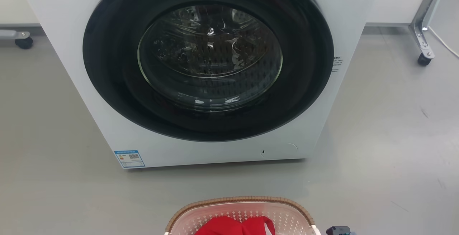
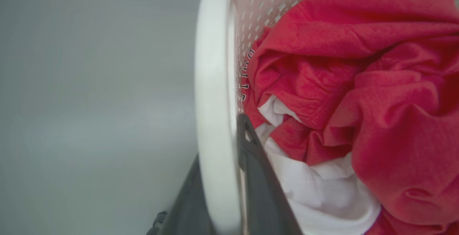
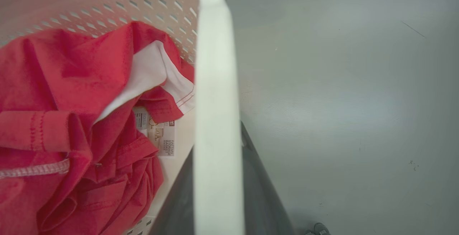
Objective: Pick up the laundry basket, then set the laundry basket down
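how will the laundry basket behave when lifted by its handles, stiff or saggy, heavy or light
The laundry basket is probably stiff: its perforated walls and white handle look like rigid plastic. Likely light, with a soft red garment and white cloth inside. The smooth handle might slip in a pinch.

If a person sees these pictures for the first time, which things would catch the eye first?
The white washing machine with its big round dark door dominates the head view. Before it, at the bottom edge, is the laundry basket, holding bright red clothing. The left gripper and the right gripper each clamp one of its white handles.
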Tool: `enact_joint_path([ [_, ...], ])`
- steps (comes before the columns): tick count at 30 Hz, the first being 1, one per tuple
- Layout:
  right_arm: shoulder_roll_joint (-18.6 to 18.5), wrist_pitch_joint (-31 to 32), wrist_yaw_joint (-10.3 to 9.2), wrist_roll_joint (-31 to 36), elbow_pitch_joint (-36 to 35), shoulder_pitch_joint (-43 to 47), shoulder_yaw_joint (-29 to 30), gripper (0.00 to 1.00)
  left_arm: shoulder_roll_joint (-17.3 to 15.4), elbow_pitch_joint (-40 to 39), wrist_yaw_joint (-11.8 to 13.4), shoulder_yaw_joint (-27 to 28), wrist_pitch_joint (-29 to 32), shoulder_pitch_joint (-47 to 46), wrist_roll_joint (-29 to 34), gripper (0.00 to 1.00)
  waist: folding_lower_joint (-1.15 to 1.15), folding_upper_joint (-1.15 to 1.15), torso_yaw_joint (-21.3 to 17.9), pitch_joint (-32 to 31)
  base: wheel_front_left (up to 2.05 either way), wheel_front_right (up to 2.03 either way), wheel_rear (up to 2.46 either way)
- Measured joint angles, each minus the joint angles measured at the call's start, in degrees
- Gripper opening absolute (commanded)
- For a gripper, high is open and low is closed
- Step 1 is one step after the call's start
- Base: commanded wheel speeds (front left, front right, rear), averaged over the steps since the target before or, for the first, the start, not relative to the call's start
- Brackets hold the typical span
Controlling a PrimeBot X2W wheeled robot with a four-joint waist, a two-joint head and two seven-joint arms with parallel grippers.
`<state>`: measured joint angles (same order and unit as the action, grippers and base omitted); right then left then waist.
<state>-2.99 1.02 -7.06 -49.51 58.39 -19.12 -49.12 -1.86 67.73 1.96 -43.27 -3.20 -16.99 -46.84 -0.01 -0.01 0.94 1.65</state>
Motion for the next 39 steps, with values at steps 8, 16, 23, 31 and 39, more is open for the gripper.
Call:
enact_joint_path([
  [8,-0.1,0.2,-0.08,-1.6,-0.1,0.0,-1.3,0.0,-0.1,0.0,0.1,-0.4,0.1,-0.1,0.0,0.0,0.0,0.0,-0.1,-0.7,0.0,0.0,0.0],
  [16,-0.1,0.2,-0.49,-2.7,-0.1,-0.1,-2.5,0.0,-0.2,0.0,0.1,-1.2,0.1,-0.1,-0.1,0.0,0.01,0.01,-0.2,-0.9,0.0,0.0,0.0],
  [23,-0.2,0.2,-0.51,-4.1,0.0,-0.2,-3.6,0.0,-0.2,0.2,0.1,-1.3,0.1,-0.2,-0.5,0.0,0.01,0.01,-0.2,-1.1,0.0,0.0,0.0],
  [31,-0.2,-0.1,-0.52,-5.0,0.1,-0.3,-4.8,0.0,-0.3,0.4,0.1,-1.6,0.1,-0.2,-0.6,0.0,0.01,0.01,-0.4,-1.3,0.0,0.0,0.0],
  [39,-0.2,-0.6,-0.52,-5.9,0.5,-0.3,-5.9,0.0,-0.3,0.5,0.1,-1.8,0.1,-0.2,-1.2,0.0,0.01,0.01,-0.5,-1.2,0.0,0.0,0.0],
])
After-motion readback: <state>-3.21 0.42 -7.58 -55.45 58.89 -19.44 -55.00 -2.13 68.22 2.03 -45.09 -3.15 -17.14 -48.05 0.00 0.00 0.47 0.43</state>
